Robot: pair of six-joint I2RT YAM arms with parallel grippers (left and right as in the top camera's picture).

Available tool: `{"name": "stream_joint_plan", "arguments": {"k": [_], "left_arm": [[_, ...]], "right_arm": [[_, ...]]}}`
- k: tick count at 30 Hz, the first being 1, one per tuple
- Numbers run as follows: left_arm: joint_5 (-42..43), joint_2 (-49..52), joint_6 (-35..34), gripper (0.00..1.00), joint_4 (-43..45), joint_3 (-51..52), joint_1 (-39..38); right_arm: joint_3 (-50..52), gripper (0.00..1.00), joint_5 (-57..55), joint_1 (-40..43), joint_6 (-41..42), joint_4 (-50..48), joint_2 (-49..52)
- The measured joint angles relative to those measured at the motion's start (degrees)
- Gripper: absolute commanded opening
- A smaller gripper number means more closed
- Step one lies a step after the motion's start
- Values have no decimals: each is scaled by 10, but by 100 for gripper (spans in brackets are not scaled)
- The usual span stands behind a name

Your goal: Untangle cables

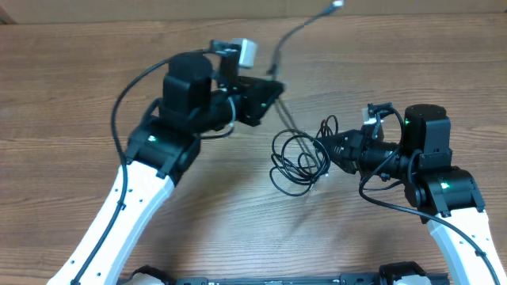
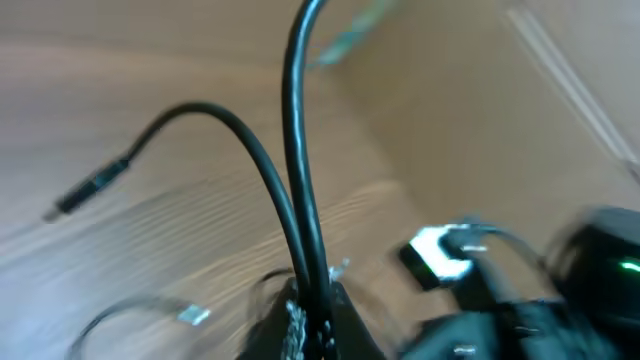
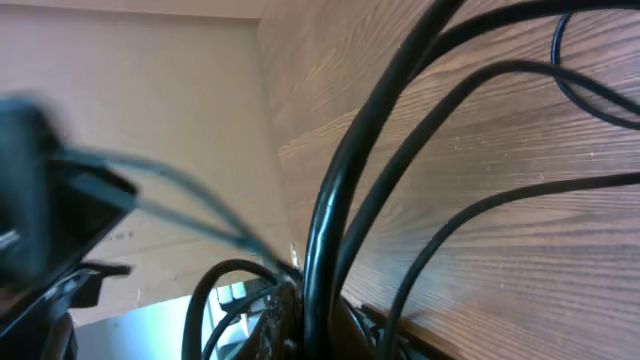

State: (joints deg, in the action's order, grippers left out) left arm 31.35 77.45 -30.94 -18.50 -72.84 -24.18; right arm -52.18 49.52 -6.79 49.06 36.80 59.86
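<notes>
White links (image 1: pixel 135 198), black joints (image 1: pixel 188 79), green lights (image 1: pixel 445 186); left hand (image 1: pixel 277 91), right hand (image 1: pixel 323 150) black.

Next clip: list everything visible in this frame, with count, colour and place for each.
cables: tangled bunch, exact count unclear, thin and black, mid-table between the two claws; one strand runs from the left claw up to the far edge
plugs: at least two; one, pale, at the tip of that far strand, top edge of the overhead view
table: one, brown wood grain, under everything
left arm: one, white with black upper parts, reaching in from the lower left
right arm: one, white with black upper parts, reaching in from the lower right
left claw: one, black, shut on cables, up and left of the tangle
right claw: one, black, shut on cables at the tangle's right edge
</notes>
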Motion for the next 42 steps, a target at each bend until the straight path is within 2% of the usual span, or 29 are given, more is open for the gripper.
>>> {"name": "stream_joint_plan", "arguments": {"k": [7,11,17,24,30,42], "left_arm": [[-145,1,10,4,-188,0,33],[-227,1,14,4,-242,0,33],[-286,1,69,4,-278,0,33],[-335,1,88,4,-306,0,33],[-354,1,100,4,-309,0,33],[-376,1,102,4,-309,0,87]], "right_arm": [[0,4,2,0,-5,-44,0],[0,4,2,3,-7,-65,0],[0,4,11,75,-7,-74,0],[0,4,17,198,-42,-75,0],[0,4,22,266,-61,-75,0],[0,4,21,385,-179,-49,0]]}}
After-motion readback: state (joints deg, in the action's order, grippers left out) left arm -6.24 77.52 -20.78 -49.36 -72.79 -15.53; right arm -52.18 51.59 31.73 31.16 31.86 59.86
